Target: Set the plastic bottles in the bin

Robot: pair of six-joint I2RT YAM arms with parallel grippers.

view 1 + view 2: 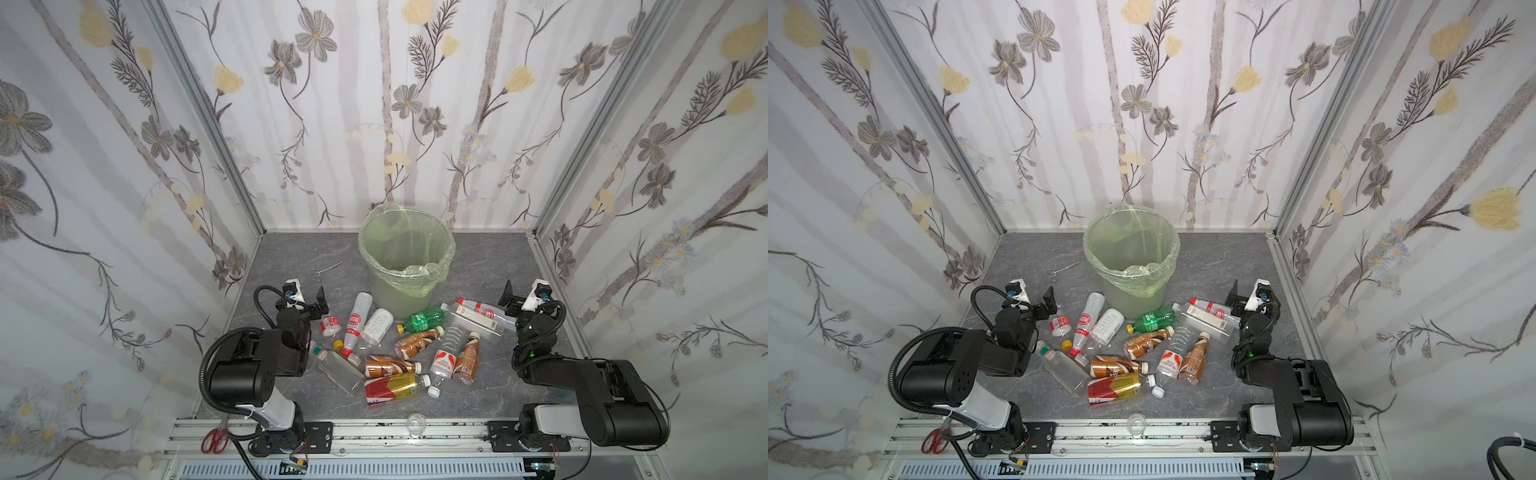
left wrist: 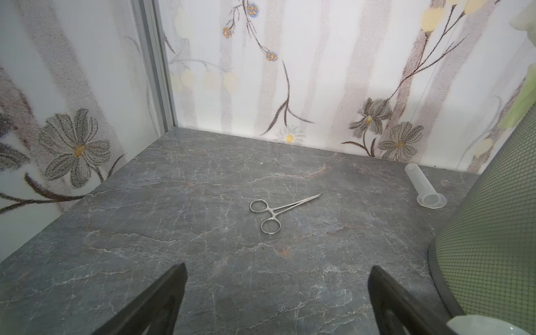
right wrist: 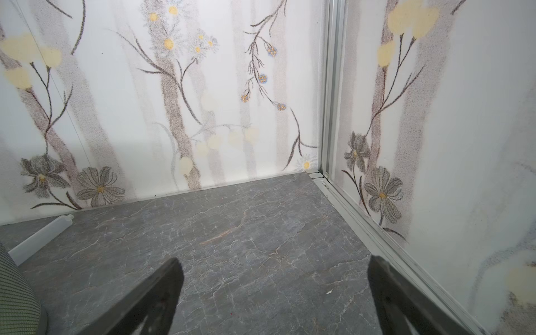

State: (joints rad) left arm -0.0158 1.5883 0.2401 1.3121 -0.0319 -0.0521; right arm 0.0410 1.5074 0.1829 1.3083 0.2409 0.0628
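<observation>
Plastic bottles (image 1: 415, 345) loose between left gripper (image 2: 277, 268) and right gripper (image 3: 275, 261), both jaws wide and empty.

Three walls box me in: back wall (image 1: 415, 124), left wall (image 1: 83, 208), right wall (image 1: 685, 208). All are white panels printed with grey and yellow flowers on long stems. Aluminium corner posts (image 1: 208, 116) join them. I work on a dark grey marble-pattern tabletop (image 1: 478, 266) with pale veins. An aluminium rail (image 1: 457, 442) runs along its front edge. Light is soft and even.
</observation>
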